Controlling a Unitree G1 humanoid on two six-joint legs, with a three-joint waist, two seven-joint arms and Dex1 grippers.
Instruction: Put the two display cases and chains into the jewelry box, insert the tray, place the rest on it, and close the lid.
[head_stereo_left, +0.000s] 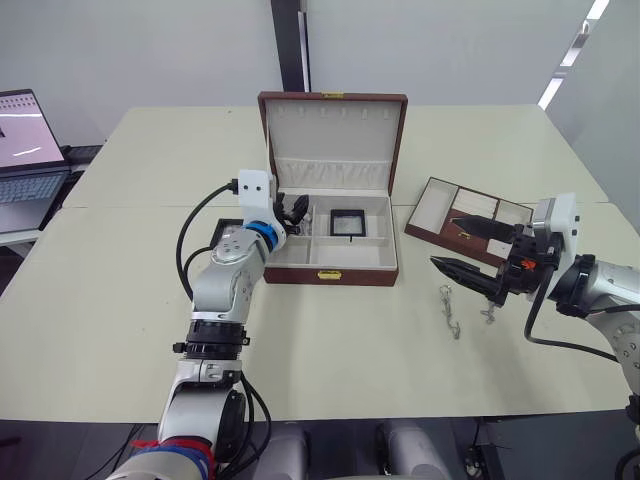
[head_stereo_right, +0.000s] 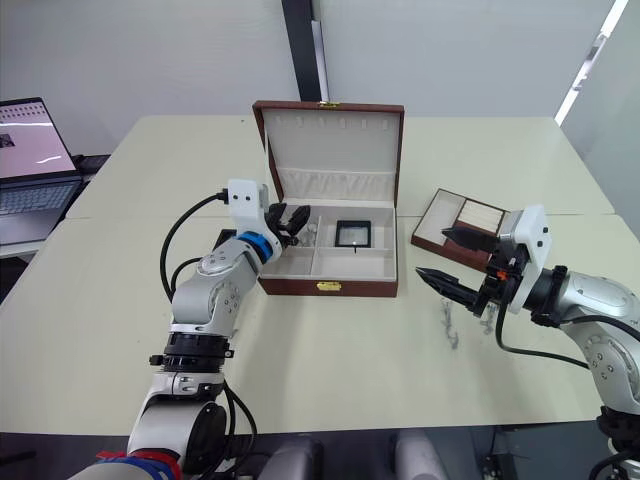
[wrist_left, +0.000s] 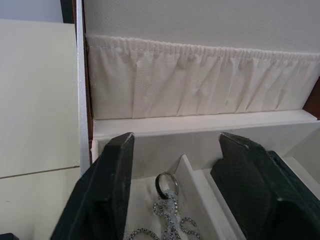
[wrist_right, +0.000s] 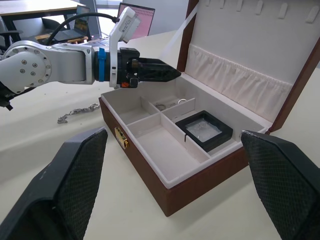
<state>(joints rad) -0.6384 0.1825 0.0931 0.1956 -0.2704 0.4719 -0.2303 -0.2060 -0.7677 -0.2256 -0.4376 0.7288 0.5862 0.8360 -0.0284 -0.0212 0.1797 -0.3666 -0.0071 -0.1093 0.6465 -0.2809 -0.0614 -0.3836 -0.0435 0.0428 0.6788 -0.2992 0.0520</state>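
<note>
Centrally, the jewelry box (head_stereo_left: 330, 245) sits open on a pale cream table (head_stereo_left: 330, 350), its lid (head_stereo_left: 333, 140) standing upright with a gathered pocket and a row of hooks on the cream lining. One display case (head_stereo_left: 348, 222) lies flat in the box's back right compartment; a second display case (head_stereo_left: 226, 230) rests on the table just left of the box, partly hidden by the left arm. To the right of the box lies the tray (head_stereo_left: 470, 222), and nearer the front two chains (head_stereo_left: 452, 310) lie on the bare tabletop. A laptop (head_stereo_left: 28, 160) stands on a separate desk at far left, before a grey wall. The left gripper (head_stereo_left: 294, 209) hovers over the box's back left compartment, fingers spread and empty; its wrist view reveals a chain with a ring (wrist_left: 166, 210) lying below. The right gripper (head_stereo_left: 470, 252) hangs between tray and chains, fingers wide apart, holding nothing.
</note>
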